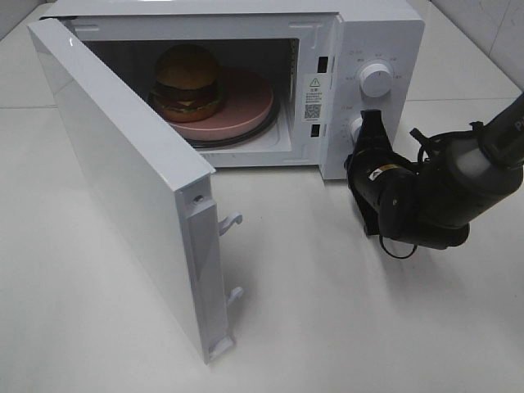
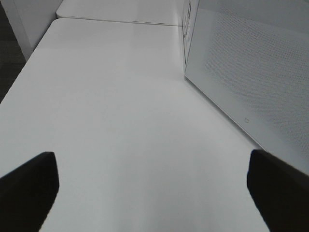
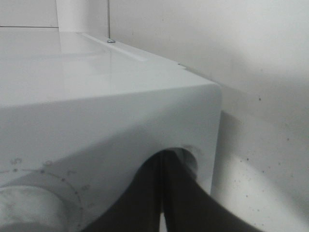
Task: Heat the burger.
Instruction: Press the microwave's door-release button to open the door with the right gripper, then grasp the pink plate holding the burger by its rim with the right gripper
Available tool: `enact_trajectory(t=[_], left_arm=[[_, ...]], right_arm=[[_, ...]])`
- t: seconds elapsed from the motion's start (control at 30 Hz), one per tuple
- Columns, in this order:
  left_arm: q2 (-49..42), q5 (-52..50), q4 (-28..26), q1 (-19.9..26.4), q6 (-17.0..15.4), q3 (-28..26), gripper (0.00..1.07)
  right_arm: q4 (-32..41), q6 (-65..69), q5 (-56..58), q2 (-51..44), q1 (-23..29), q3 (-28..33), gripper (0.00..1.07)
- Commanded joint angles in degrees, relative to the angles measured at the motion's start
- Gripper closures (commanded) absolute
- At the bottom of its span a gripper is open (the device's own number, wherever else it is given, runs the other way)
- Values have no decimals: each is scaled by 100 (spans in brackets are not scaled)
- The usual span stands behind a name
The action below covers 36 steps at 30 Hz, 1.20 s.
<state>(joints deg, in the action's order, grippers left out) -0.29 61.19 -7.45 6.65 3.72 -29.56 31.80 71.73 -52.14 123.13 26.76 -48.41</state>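
Burger (image 1: 187,82): inside the microwave cavity, on the left part of a pink plate (image 1: 250,102), upright, bun on top. It does not fill the plate; bare pink rim shows on its right.

Worktop (image 1: 327,311): white, glossy.

Microwave (image 1: 385,33): white, standing at the far edge of the worktop, about mid-width. Control panel on its right side.

Door (image 1: 123,188): swung wide open, hinged at the microwave's left, free edge pointing toward the near edge of the worktop. Two white latch hooks (image 1: 232,219) stick out of that free edge, one above the other.

Right arm (image 1: 458,184): black, coming in from the right edge of the worktop, low, aimed at the control panel.

Plate rests on a dark turntable ring (image 1: 237,139) that shows along its front.

Upper knob (image 1: 375,79): white, round, uncovered. Lower knob (image 1: 354,125): partly hidden behind the right arm's tip.

Warning label (image 1: 313,97): on the strip between cavity and panel.

Right end effector (image 1: 372,121): fingers pressed together, nothing between them, tips at the panel just beside the lower knob. Contact with the knob: cannot tell. The wrist view shows the joined fingers (image 3: 145,203) partly covering the lower knob.

Left end effector (image 2: 152,193): fingers (image 2: 29,188) spread wide, holding nothing, over bare worktop alongside the door's outer face; out of the high view.
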Motion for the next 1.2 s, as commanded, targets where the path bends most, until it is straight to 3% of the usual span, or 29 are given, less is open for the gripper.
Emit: enact_trajectory(t=[0.03,0.27,0.8,0.87,1.2], left_arm=[[-63,0,6,-17,-40,6,9],[-63,0,6,-17,-40,6,9],[-63,0,6,-17,-40,6,9],[-63,0,6,-17,-40,6,9],[-63,0,6,-17,-40,6,9]], right_arm=[[-407,-11,-1186,-206,-143,-401,106],[-378,46,-1123,-315,11,-172,106],[-837,395,-504,-1157,160,1134,106],[-1003,395,-166,-1507,189,1444,106],[-1530,-206,1186,-2510,189,1656,104]])
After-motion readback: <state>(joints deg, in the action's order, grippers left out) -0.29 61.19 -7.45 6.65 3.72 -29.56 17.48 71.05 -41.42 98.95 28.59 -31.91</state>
